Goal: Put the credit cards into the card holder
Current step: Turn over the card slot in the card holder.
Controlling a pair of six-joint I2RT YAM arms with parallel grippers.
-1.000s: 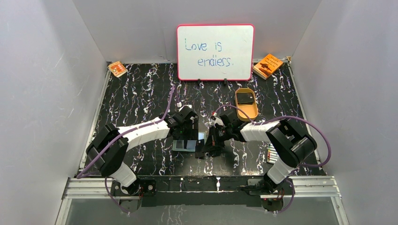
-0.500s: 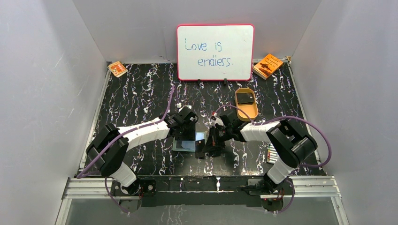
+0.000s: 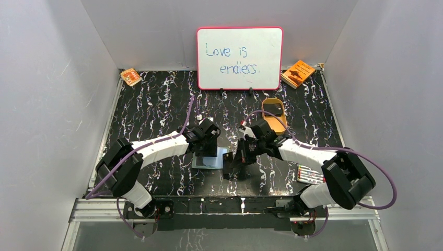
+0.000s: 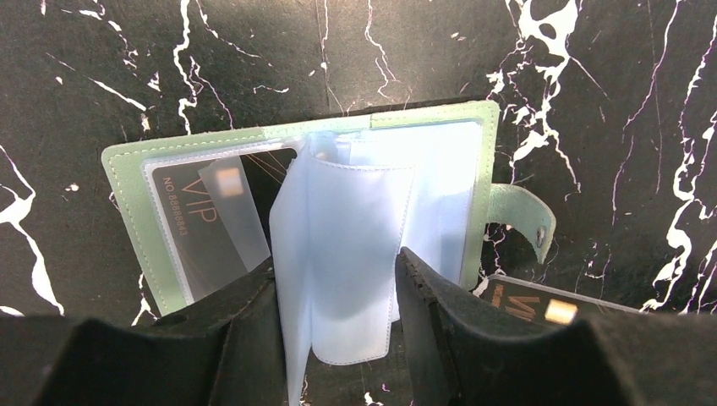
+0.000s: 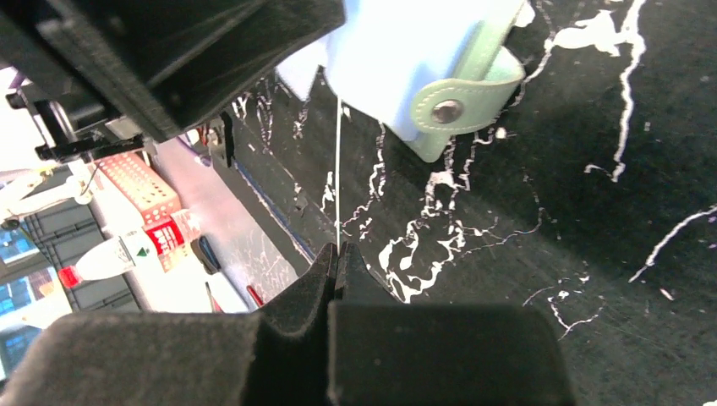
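The grey-green card holder (image 4: 127, 194) lies open on the table and shows in the top view (image 3: 205, 162). A dark VIP credit card (image 4: 199, 233) sits in its left clear pocket. Pale blue-white sleeve pages (image 4: 347, 254) stand up between the fingers of my left gripper (image 4: 338, 313), whose jaws are apart and straddle them; the top view shows it over the holder (image 3: 208, 149). My right gripper (image 5: 338, 254) is shut on a second dark card, seen edge-on (image 5: 338, 169), just beside the holder's snap strap (image 5: 457, 97). This card also shows in the left wrist view (image 4: 524, 300) and in the top view (image 3: 230, 170).
A tan oval tray (image 3: 282, 125) with a dark card (image 3: 271, 109) in it stands behind the right arm. Coloured markers (image 3: 308, 173) lie near the right base. Orange booklets (image 3: 298, 72) (image 3: 131, 76) and a whiteboard (image 3: 240, 58) stand along the back wall.
The right arm's elbow has swung out to the right and nearer, and its gripper has shifted slightly right with the card. The left gripper and the holder have stayed in place.
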